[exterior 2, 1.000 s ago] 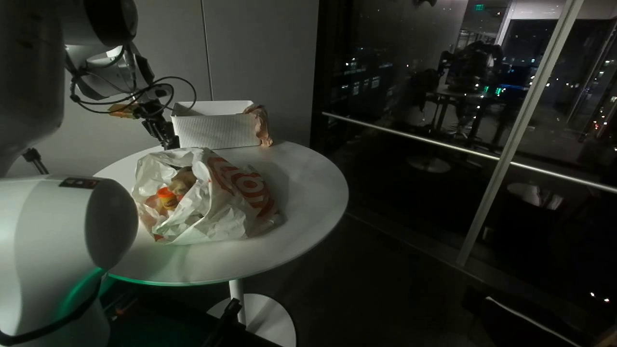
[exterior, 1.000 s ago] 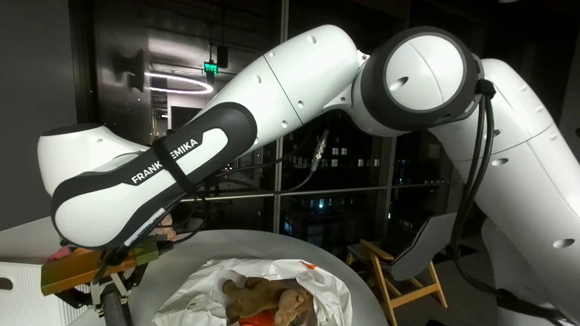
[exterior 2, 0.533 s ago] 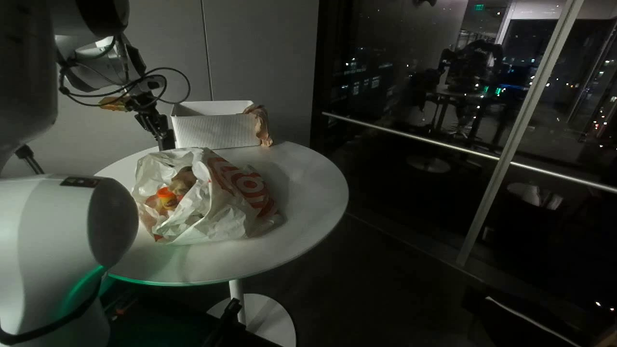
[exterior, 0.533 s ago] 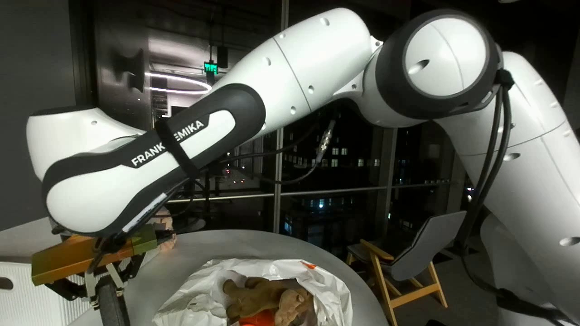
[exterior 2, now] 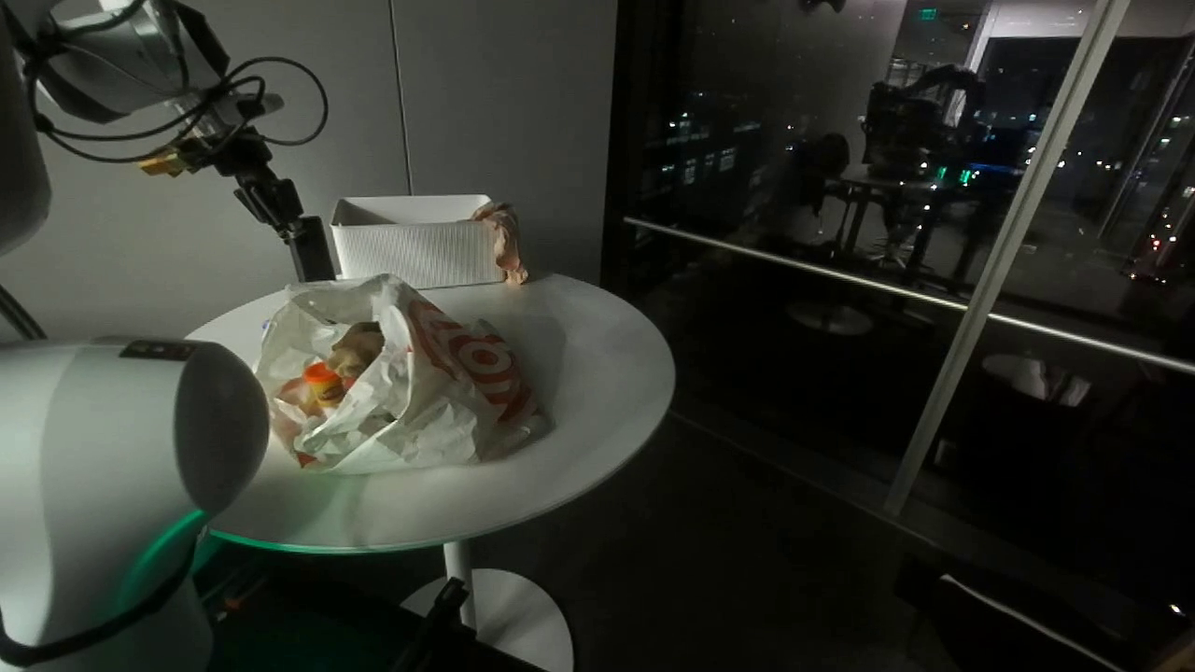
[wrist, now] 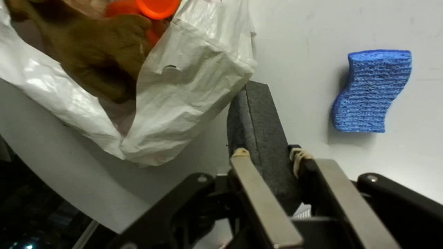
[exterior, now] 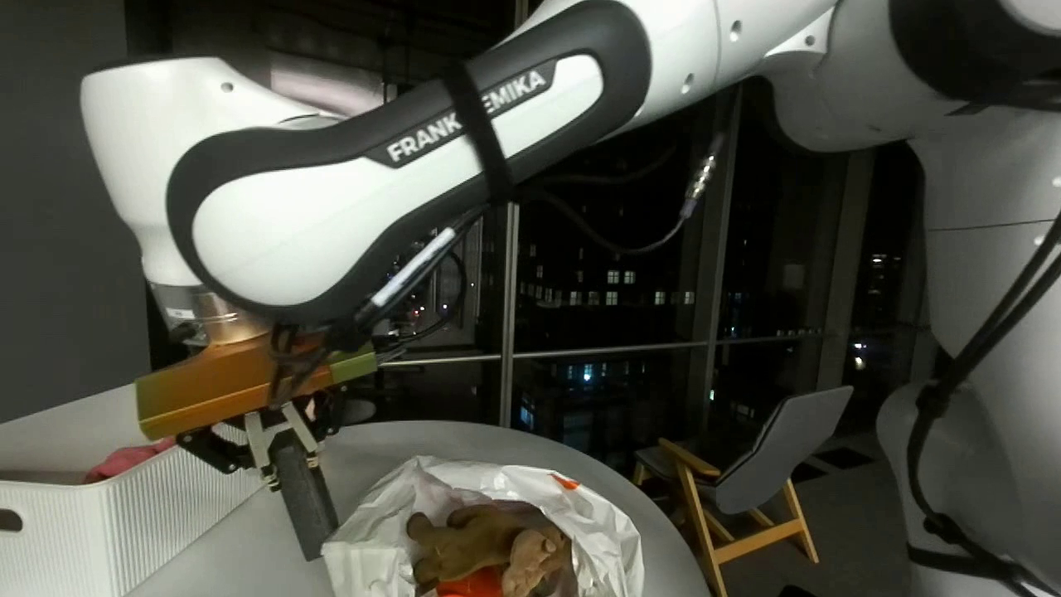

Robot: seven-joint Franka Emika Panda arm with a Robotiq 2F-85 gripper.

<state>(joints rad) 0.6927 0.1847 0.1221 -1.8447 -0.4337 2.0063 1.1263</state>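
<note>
End effector (wrist: pixel 269 154) gripping dark block (wrist: pixel 262 131), whole blue sponge (wrist: pixel 372 93), wrist view only

This place is looking like an office lounge at night. A round white pedestal table (exterior 2: pixel 607 373) is standing beside a plain grey panelled wall (exterior 2: pixel 504 103); tall, metal-framed dark glass windows (exterior 2: pixel 803 215) are running along another side of the table, with lit building windows (exterior: pixel 612 277) shining outside. A wooden-framed chair with grey upholstery (exterior: pixel 767 456) is sitting near the table, and a small green illuminated sign (exterior 2: pixel 927 14) is glowing in the glass beyond it.
</note>
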